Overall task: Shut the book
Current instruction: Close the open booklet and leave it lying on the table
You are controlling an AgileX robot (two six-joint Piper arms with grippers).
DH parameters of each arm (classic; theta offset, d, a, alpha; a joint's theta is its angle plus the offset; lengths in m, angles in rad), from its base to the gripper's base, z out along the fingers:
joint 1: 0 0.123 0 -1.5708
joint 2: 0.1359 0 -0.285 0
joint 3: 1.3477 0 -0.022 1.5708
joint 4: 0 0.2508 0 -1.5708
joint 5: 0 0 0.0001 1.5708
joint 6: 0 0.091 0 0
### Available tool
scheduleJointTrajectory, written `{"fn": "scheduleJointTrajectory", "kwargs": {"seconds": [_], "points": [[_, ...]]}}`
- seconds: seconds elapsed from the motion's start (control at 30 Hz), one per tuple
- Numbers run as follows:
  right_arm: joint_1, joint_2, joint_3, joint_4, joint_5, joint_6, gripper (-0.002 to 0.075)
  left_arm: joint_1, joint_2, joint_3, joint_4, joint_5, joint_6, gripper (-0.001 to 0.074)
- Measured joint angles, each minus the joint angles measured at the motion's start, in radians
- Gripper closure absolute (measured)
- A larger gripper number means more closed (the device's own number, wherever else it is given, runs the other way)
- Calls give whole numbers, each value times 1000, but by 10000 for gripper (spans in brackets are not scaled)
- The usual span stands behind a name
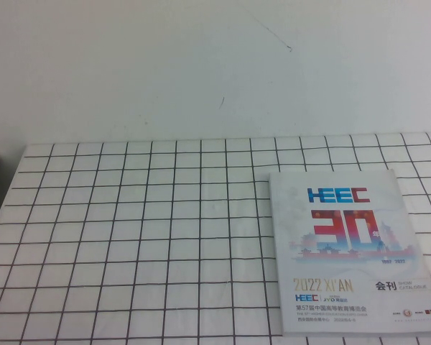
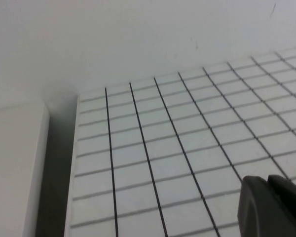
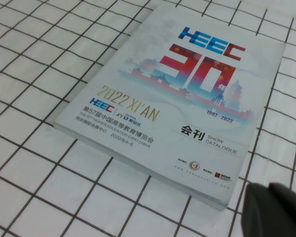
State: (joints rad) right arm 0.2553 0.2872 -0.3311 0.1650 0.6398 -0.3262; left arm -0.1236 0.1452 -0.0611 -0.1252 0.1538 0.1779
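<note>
1. You have the book (image 1: 352, 251), an HEEC show catalogue, lying flat and closed on the checked tablecloth (image 1: 129, 237). Its front cover faces up. It sits on the robot's right side of the table, at the near edge.
2. In the right wrist view, the book (image 3: 172, 98) fills much of the frame, with "2022 XI'AN" and the big "30" readable on the cover.
3. Your right gripper (image 3: 276, 210) shows only as a dark tip near the cover's corner with the small logos. You cannot tell whether it is spread or pressed together.
4. Your left gripper (image 2: 274, 207) is a dark shape over bare checked cloth, with the table's left edge (image 2: 74, 163) in its view. Its state cannot be told either.
5. A plain white wall (image 1: 201, 65) stands behind the table.
</note>
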Motion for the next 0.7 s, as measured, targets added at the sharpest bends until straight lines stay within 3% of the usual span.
{"fn": "scheduleJointTrajectory", "kwargs": {"seconds": [0.27, 0.7], "points": [[0, 0, 0, 0, 0, 0, 729, 24, -150, 83, 22, 144, -36, 738], [0, 0, 0, 0, 1, 0, 729, 49, -154, 81, 26, 157, -173, 738]]}}
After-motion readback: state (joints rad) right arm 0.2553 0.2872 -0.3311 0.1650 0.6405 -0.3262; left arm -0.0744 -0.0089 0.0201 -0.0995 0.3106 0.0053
